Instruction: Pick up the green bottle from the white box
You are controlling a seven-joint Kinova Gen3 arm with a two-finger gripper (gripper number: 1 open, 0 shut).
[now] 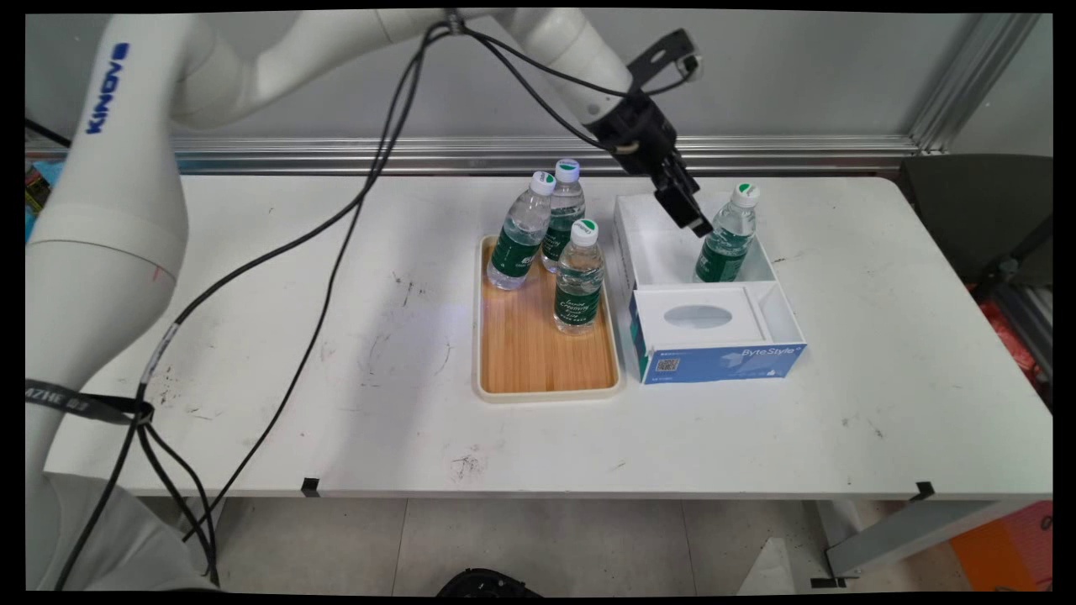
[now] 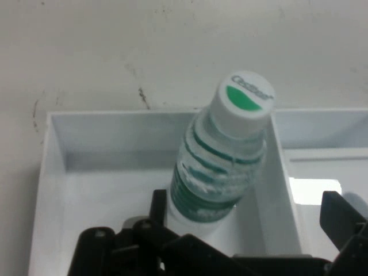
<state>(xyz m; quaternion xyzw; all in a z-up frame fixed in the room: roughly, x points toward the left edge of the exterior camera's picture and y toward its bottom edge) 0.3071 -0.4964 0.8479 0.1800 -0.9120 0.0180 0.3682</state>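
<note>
A small water bottle point(image 1: 728, 239) with a green label and white cap leans in the far compartment of a white box point(image 1: 626, 244), resting against the box's right wall. My gripper point(image 1: 698, 225) hangs tilted just left of it, above the box. In the hand view the bottle point(image 2: 224, 172) stands between the two fingers of the gripper point(image 2: 247, 210), which is open; the left finger point(image 2: 158, 202) is close to the bottle's side and the right one is well clear. The box wall point(image 2: 52, 172) surrounds the bottle.
A wooden tray point(image 1: 546, 357) lies left of the box with three similar bottles point(image 1: 521, 231), point(image 1: 565, 210), point(image 1: 580, 277) standing at its far end. A blue-and-white tissue box point(image 1: 714, 357) fills the white box's near part. A dark chair point(image 1: 983, 210) stands at the right.
</note>
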